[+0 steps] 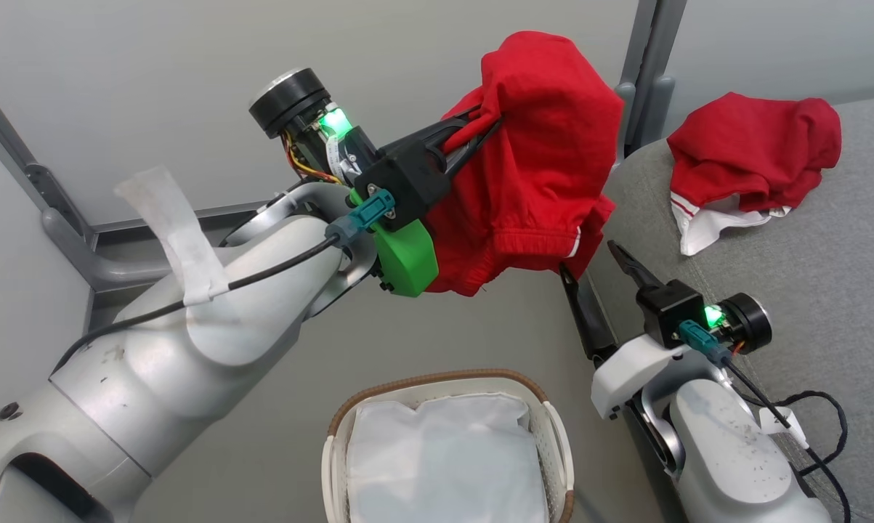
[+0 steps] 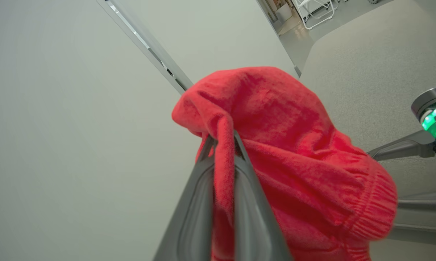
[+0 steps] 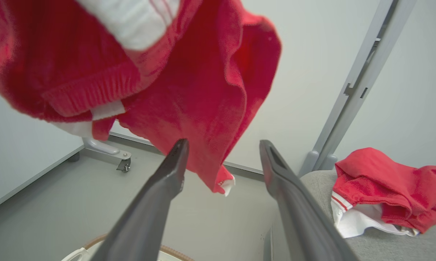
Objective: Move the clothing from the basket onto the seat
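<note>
Clothing [image 1: 531, 167] bright red, bunched, ribbed waistband, white stripe trim.

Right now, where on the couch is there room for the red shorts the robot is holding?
The grey couch cushion is bare across the wide stretch between the crumpled red garment at its far end and the right gripper at its near edge. It is also bare around that garment.
</note>
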